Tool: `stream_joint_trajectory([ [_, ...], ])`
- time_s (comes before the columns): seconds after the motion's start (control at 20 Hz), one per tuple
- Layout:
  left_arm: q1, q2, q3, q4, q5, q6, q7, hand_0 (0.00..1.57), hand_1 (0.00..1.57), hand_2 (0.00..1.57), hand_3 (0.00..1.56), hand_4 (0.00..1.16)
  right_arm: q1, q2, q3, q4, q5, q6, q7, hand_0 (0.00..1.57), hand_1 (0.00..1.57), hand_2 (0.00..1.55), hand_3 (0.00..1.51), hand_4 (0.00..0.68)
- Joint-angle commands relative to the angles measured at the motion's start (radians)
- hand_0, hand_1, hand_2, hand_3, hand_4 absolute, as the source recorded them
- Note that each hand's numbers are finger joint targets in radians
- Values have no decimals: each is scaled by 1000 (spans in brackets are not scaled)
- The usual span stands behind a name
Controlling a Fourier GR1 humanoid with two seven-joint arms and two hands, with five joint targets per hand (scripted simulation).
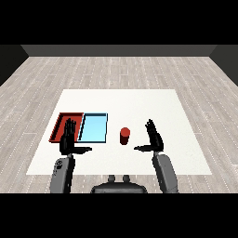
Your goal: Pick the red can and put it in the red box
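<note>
The red can (124, 135) stands upright on the white table, to the right of the light blue tray (93, 127). The red tray (61, 122) lies at the left, side by side with the blue one. My right hand (153, 137) is to the right of the can, apart from it, fingers straight and thumb pointing left toward the can; it holds nothing. My left hand (69, 138) is open too, raised over the front edge of the red tray and hiding part of it, its thumb pointing right.
The white table (139, 104) stretches behind and to the right of the can. Grey wood floor surrounds the table. Both forearms come in from the lower corners.
</note>
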Motion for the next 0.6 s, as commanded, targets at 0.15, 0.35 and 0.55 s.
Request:
stream_joint_trajectory([
  [0.15,-48,-13,-14,-22,1,29,77,0,0,0,0,0,-59,4,32,119,-51,-37,-55,0,0,0,0,0],
  [0.35,81,-4,-15,-81,1,-10,17,0,0,0,0,0,-71,4,89,262,-83,-69,-194,0,0,0,0,0],
  [0.55,20,-19,-18,4,-8,-5,-20,0,0,0,0,0,-114,4,147,294,-128,-135,-163,0,0,0,0,0],
])
